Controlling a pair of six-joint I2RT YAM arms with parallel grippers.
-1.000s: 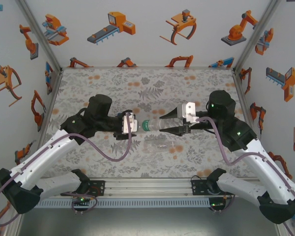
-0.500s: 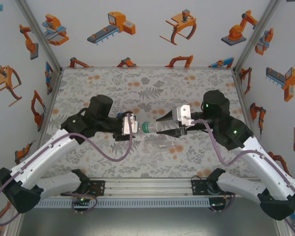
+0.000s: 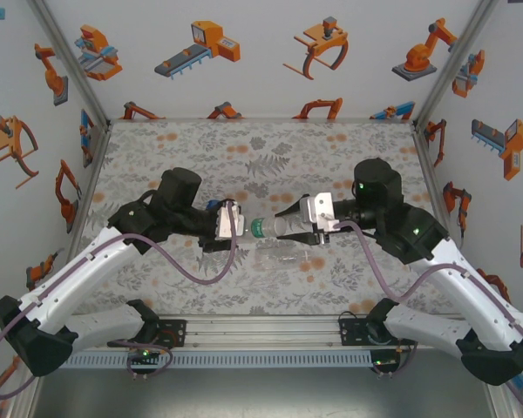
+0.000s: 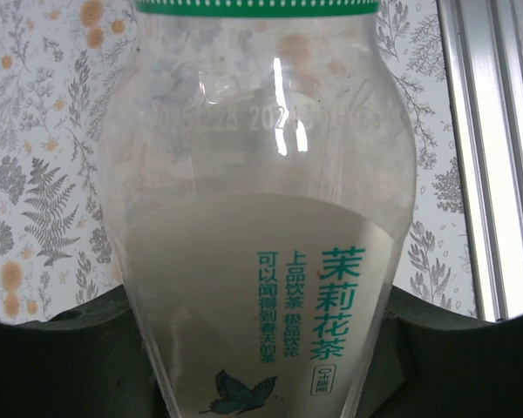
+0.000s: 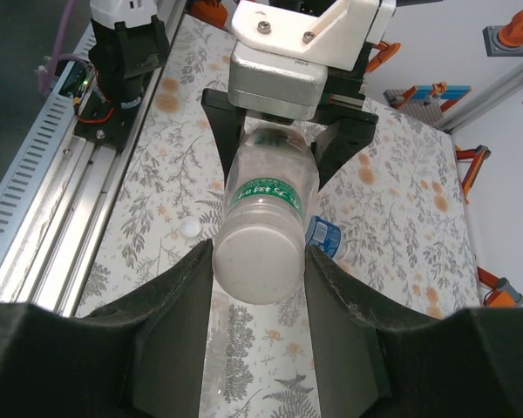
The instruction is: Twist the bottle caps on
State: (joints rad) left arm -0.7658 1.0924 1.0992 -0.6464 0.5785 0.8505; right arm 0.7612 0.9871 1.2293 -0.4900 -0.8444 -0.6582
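Over the patterned mat (image 3: 200, 148), the bottle (image 5: 266, 198) is clamped by left hand (image 3: 243, 224) at its body, right hand (image 3: 289, 226) at its cap.

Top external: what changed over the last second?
The right gripper shifted left along the pale bottle, closer to the left gripper. Nothing was grabbed or released. Unchanged: both grippers clamp the pale bottle horizontally above the mat, and the clear bottle lies on the mat just nearer the bases.

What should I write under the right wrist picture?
The left gripper and right gripper hold one pale bottle between them over the leafy mat, a white cap lying loose.
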